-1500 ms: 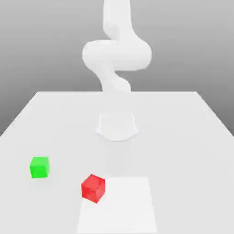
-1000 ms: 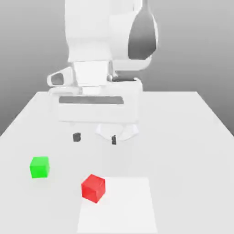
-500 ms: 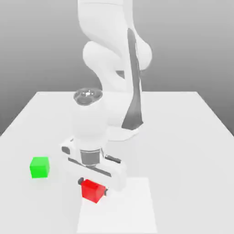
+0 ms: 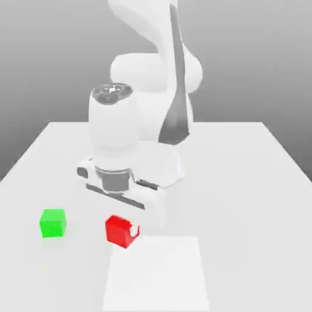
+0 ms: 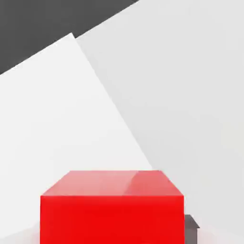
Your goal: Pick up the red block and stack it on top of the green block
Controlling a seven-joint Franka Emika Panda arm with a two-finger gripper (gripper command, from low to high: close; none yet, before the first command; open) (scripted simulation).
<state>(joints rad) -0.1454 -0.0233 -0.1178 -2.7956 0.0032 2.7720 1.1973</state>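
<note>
The red block (image 4: 120, 231) is pinched between the closed fingers of the gripper (image 4: 122, 233) and appears lifted just clear of the table (image 4: 244, 183); carrying it onto the green block (image 4: 53, 222), near on the exterior view's left, is left. The green block's place is given by the exterior view, whereas the red block's top face and a dark fingertip (image 5: 191, 228) beside it are given close up by the hand view.

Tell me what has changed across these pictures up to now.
The arm swung down over the red block, and the hand closed on it. The block has since risen off the table and shifted slightly toward the exterior view's left, away from the pale square patch. The green block stayed where it was.
</note>
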